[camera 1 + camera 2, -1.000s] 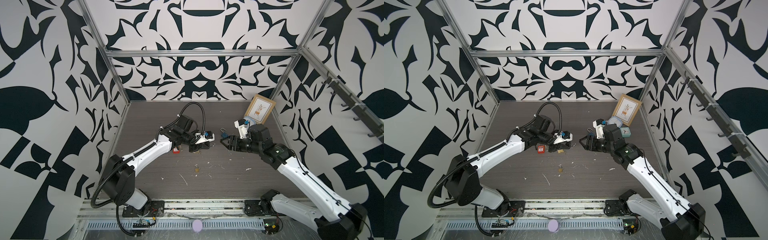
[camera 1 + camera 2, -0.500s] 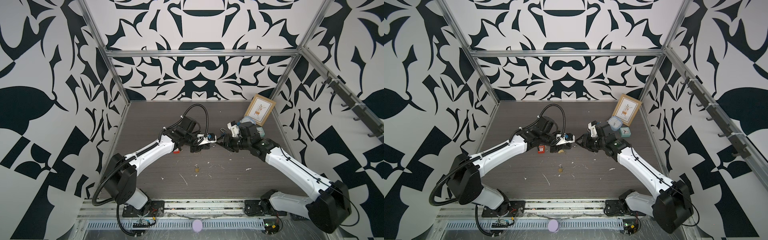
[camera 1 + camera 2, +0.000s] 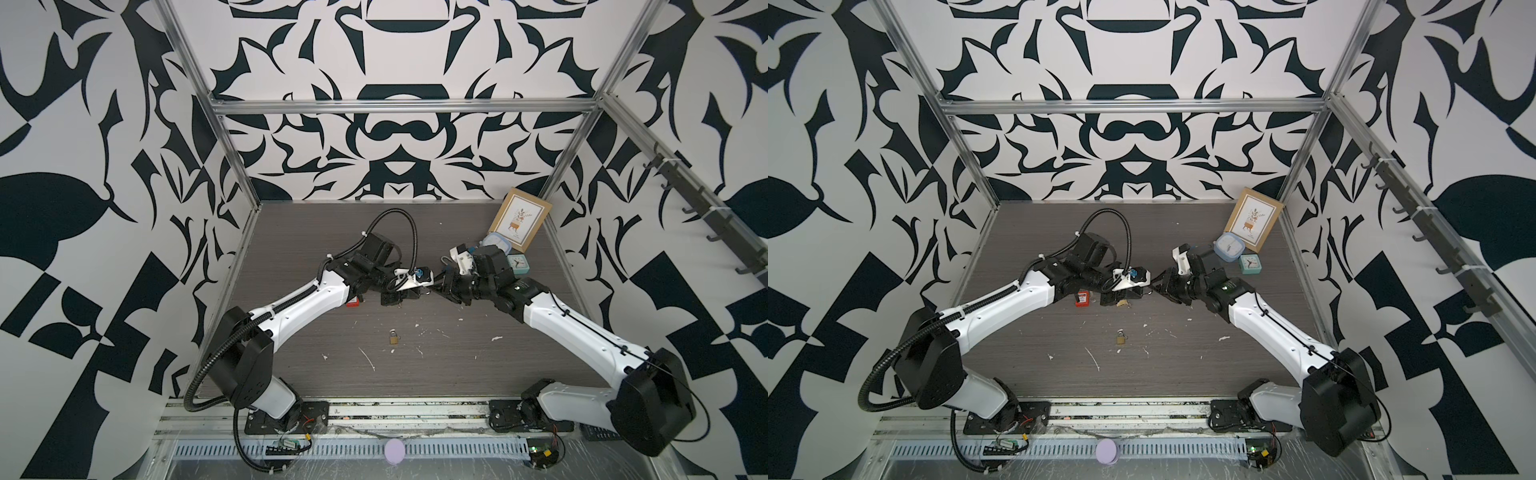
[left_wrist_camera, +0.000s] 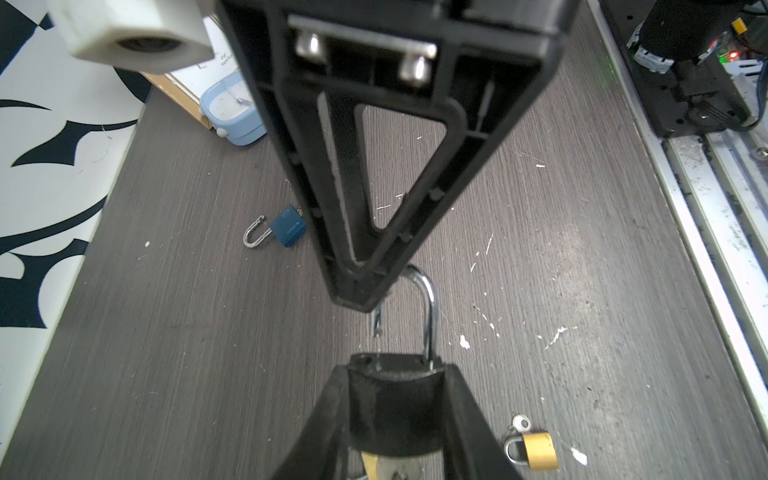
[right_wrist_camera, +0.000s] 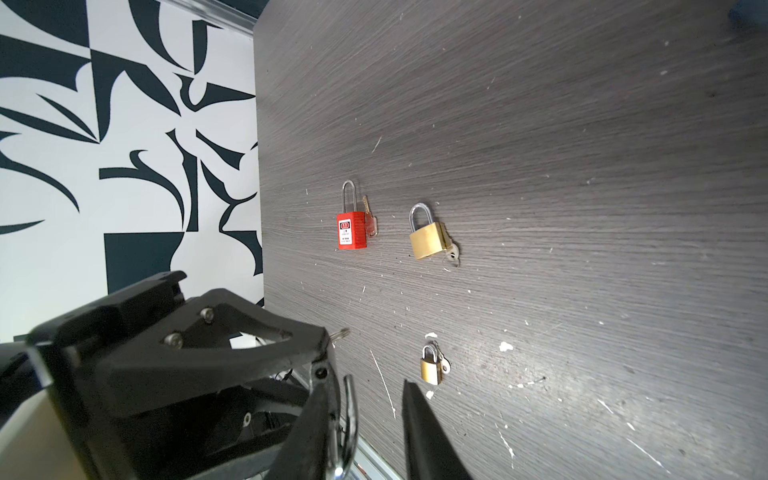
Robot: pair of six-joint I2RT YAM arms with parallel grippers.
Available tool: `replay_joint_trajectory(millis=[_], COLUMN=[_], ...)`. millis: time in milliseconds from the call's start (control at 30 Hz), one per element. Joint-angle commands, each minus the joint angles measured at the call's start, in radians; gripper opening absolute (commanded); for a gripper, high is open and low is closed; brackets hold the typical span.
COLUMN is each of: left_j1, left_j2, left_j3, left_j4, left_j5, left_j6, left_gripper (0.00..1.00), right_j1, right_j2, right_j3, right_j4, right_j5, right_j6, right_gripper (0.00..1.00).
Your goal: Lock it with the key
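Check the left gripper: its jaws are clamped on the body of the held padlock, above the middle of the tabletop. The shackle is raised, and its free leg stands clear of its hole. Its long axis runs from the left gripper straight toward the right gripper.

Check the right gripper: its jaws stand apart with the shackle bow between them, close against one finger. No clamp shows. The right arm is nearer the shackle; the left arm carries the body. Treat the coming move as a probable press along that axis, toward the body, and align both grippers on it.

Count five padlocks: the held padlock, plus four lying on the tabletop:
- red padlock
- large brass padlock
- small brass padlock
- blue padlock

Count three keys: one key beside the red padlock and one at each brass padlock. You cannot tell whether the held padlock carries a key.

Two clocks and one frame stand at the far right corner
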Motion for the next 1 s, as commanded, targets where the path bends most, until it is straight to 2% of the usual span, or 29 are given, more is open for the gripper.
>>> replay_joint_trajectory(millis=[0,200,600,967], left_j1=[-0.004,-0.004,-0.004,-0.006], left_j2=[0.012,0.014,0.012,0.011], left_j3=[0.029,0.029,0.034,0.045], left_j4=[0.000,0.001,0.001,0.001], left_j5=[0.015,0.016,0.020,0.055], left_j6=[0.010,0.007,0.002,-0.010], left_gripper=[0.00,0.00,0.00,0.00], right_j1=[0.009,0.010,0.015,0.016], right_j2=[-0.005,0.007,0.017,0.033], right_j3=[-0.002,-0.008,-0.011,-0.035], right_j4=[0.047,0.068,0.086,0.154], right_j5=[-0.021,-0.035,-0.062,-0.155], right_j6=[0.003,0.006,-0.005,-0.083], right_gripper=[0.26,0.13,0.00,0.00])
